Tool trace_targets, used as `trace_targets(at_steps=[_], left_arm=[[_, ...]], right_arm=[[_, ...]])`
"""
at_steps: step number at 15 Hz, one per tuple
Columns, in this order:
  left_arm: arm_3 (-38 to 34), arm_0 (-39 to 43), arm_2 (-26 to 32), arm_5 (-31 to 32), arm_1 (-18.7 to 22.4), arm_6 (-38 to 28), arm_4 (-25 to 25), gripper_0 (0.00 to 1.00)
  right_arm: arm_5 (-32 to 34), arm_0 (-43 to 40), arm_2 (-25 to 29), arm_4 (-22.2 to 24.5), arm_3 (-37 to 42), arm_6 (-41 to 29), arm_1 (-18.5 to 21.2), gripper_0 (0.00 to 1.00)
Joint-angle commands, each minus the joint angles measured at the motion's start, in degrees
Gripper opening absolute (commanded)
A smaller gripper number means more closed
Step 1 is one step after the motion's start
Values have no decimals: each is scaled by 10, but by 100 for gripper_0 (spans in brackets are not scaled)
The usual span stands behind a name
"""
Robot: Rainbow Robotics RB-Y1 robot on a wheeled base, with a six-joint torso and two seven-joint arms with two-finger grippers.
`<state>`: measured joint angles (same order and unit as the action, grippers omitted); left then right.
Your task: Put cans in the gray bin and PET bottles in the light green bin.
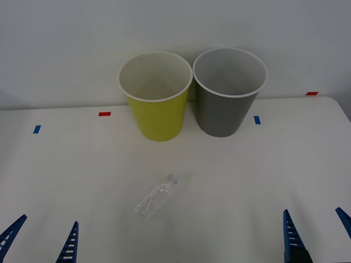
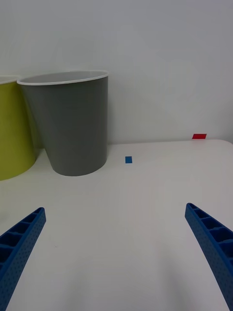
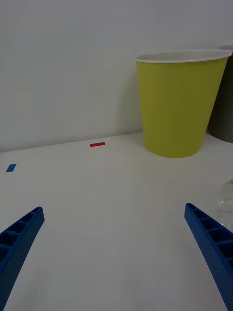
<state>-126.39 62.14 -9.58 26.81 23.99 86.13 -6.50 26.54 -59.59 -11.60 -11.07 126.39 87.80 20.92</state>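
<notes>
Front view has both arms low at the bottom edge of the frame, only their blue ribbed fingers reaching in. At the lower left corner the left claw (image 1: 39, 241) is released, its two fingers spread apart over bare bench (image 1: 66, 175) and holding nothing. At the lower right corner the right claw (image 1: 317, 233) is likewise spread wide, one finger upright and the other cut by the frame's edge, with nothing between them.

Between the two claws, just left of the frame's center and well apart from both, one PET bottle (image 1: 156, 196) lies on its side on the white bench, clear and crinkled, its neck pointing toward the upper right. A sliver of it appears at the right edge of the left wrist view (image 3: 226, 201).

Two bins stand upright at the far side of the bench in the upper middle of the frame, against the pale wall. One light green bin (image 1: 156, 109) stands to the left, and one gray bin (image 1: 226, 107) to the right, their white rims touching or nearly so. What can be seen of their insides looks empty.

Four small tape marks sit on the bench: a blue one (image 1: 37, 129) at the left, a red one (image 1: 104, 114) left of the green bin, a blue one (image 1: 256, 119) right of the gray bin, and a red one (image 1: 311, 93) at the far right.
</notes>
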Motion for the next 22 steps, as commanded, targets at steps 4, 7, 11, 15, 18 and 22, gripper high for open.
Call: trace_targets(at_steps=[4,7,11,15,18,22], left_arm=[[0,0,0,0,0,0,0,100],[0,0,0,0,0,0,0,100],[0,0,0,0,0,0,0,100],[0,0,0,0,0,0,0,100],[0,0,0,0,0,0,0,100],[0,0,0,0,0,0,0,100]], right_arm=[[0,0,0,0,0,0,0,100],[0,0,0,0,0,0,0,100],[0,0,0,0,0,0,0,100],[0,0,0,0,0,0,0,100],[0,0,0,0,0,0,0,100],[0,0,0,0,0,0,0,100]])
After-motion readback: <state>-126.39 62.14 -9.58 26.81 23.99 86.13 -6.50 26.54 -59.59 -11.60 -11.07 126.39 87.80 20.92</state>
